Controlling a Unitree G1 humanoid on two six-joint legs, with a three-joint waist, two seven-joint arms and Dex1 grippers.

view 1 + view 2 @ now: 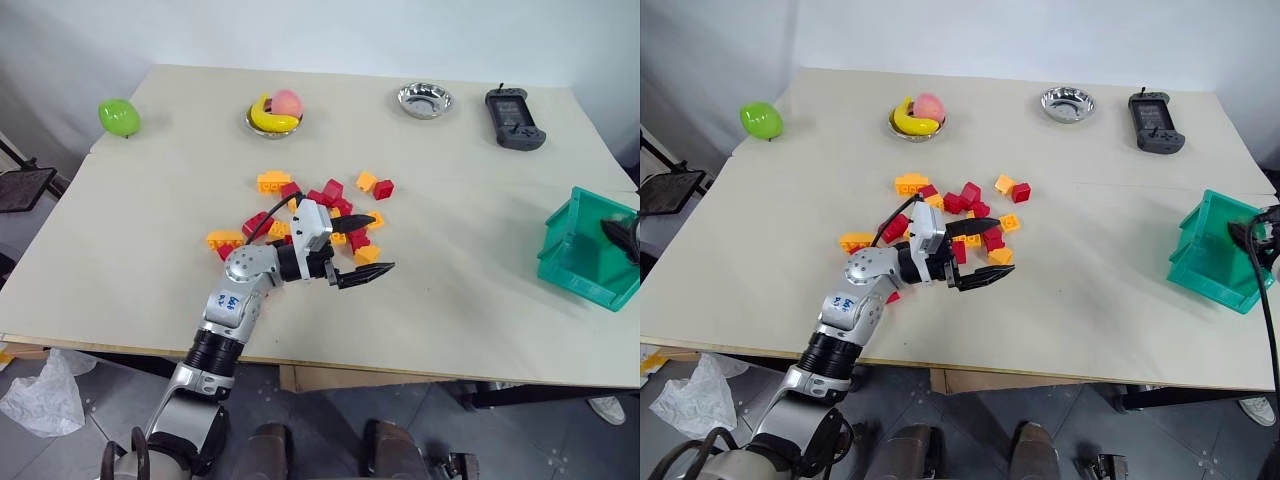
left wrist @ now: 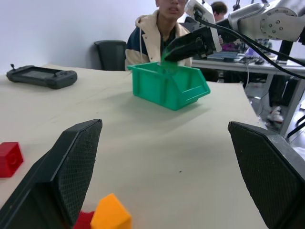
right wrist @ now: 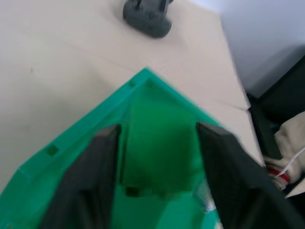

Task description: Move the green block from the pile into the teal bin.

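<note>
Right gripper [image 3: 157, 143] over teal bin [image 1: 585, 250], fingers apart, green block [image 3: 159, 148] blurred between them, contact unclear. Half cut off at head-view edge. Left gripper [image 1: 365, 245] wide open, empty, above pile [image 1: 320, 205], hiding some bricks.

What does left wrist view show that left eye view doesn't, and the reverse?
Left wrist view: a seated person behind the table, a dark chair, and the right gripper over the teal bin seen from the side, something green just beneath its fingers.

Left eye view: the whole pile, the left gripper with its jaws spread beside it, a green fruit, a fruit bowl and an empty steel bowl.

Both: the bin, the black controller and the table.
</note>
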